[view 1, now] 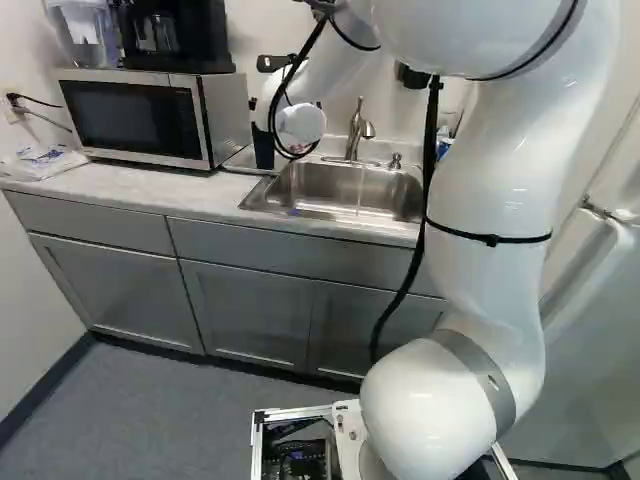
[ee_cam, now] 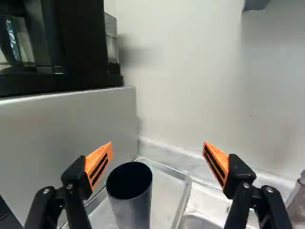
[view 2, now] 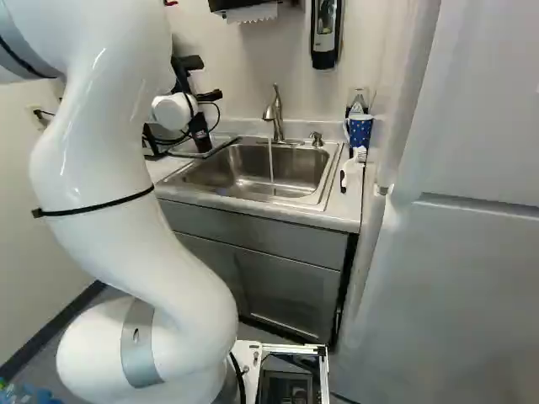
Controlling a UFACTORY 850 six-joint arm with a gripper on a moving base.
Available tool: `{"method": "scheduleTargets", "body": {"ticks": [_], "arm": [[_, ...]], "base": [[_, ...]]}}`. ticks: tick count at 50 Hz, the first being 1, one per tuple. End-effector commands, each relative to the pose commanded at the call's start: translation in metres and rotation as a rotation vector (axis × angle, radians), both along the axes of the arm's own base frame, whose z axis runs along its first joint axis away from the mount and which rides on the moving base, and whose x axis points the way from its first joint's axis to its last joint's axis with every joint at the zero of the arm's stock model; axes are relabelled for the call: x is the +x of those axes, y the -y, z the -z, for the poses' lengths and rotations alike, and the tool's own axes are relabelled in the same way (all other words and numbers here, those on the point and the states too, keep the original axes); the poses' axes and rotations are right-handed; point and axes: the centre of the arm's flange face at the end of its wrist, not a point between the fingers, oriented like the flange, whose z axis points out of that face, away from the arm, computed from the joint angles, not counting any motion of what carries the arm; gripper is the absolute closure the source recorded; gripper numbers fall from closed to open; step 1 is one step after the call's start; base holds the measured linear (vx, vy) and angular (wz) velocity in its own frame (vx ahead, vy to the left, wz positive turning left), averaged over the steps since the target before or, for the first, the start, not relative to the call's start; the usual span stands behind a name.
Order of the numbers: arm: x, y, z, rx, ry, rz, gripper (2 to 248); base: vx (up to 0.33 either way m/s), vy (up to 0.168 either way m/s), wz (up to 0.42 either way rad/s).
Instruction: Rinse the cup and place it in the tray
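Kitchen corner: pale wall (ee_cam: 190, 71), light marbled countertop (view 1: 120, 187) over grey cabinets (view 1: 245, 310). Item, the task's piece: one tall dark-grey cylindrical cup (ee_cam: 131, 210), upright and mouth up in a clear shallow rectangular tray (ee_cam: 185, 198), near the microwave's side. Item, one black two-fingered gripper with orange pads (ee_cam: 158, 145): jaws spread wide, pinching nothing, cup rim off centre toward the finger on the microwave's side. Step in hand, as judged: letting go and backing clear, the rinse presumably done, though no picture proved it. Handling called for: fingers kept wide, a slow, straight retreat along the gripper's own line, no sideways swing until both tips had cleared the rim. Chief hazard: the nearer finger clipping the cup, which, tall and probably light, might have tipped. Obstructions: silver-and-black microwave (view 1: 140, 115) close on one side, black coffee maker (view 1: 175, 38) on top of it, wall ahead. Adjoining: stainless steel sink (view 2: 236, 168); brushed-metal tap (view 2: 277, 118) with a thin stream running, perhaps wanting to be shut off. Beyond the sink: blue patterned mug (view 2: 360, 130), white-headed brush (view 2: 360, 155), small metal soap pump (view 2: 317, 139), all out of the retreat's way.
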Motion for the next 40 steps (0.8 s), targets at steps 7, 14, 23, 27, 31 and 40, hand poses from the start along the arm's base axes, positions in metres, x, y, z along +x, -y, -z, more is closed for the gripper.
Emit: {"method": "scheduleTargets", "body": {"ticks": [7,14,23,27,31,40], "arm": [[-0.001,0.011,-0.008,0.004,0.012,0.017,3],[-0.001,0.023,-0.016,0.007,0.025,0.035,3],[-0.001,0.036,-0.026,0.012,0.041,0.057,3],[-0.002,0.043,-0.031,0.013,0.046,0.067,3],[-0.002,0.049,-0.035,0.014,0.047,0.076,3],[-0.002,0.063,-0.043,0.014,0.042,0.097,3]], "base": [[0.0,0.0,0.0],[0.0,0.0,0.0],[0.0,0.0,0.0],[0.0,0.0,0.0],[0.0,0.0,0.0],[0.0,0.0,0.0]]}}
